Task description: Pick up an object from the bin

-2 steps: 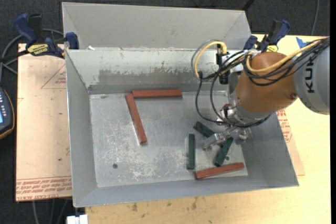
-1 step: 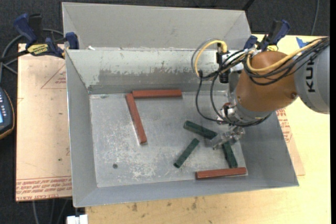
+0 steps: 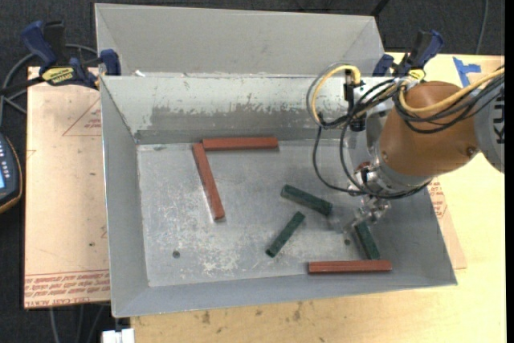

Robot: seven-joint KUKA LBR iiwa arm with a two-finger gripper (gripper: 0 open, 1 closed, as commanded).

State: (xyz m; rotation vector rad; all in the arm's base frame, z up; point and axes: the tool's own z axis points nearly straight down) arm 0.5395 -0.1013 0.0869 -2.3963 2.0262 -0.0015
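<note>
Orange-brown cover on the arm's wrist sits highest, nearest the lens, with cables looped off it. Below it the gripper is low in the grey metal bin, right side, towards the front wall. It is at the upper end of a short dark green rectangular bar lying flat on the floor, slightly angled. Contact with that bar: cannot tell. How wide the claw stands, and whether it has hold of anything, cannot tell either. Nothing looks lifted.

A long red-brown flat bar runs along the front wall just past the green bar's lower end, close or touching. A second dark green bar and a third dark green bar lie left of the gripper, apart from it. Two more red-brown bars make an L at back left, well apart.

Step in hand, my judgement: getting a grip on the short green bar.
- Close across its narrow width, not along its length.
- Take it nearer the middle than the end, or it may swing or slip out.
- Get right down to the floor before closing.
- Lift straight up — the red-brown bar and front wall are close by.
</note>
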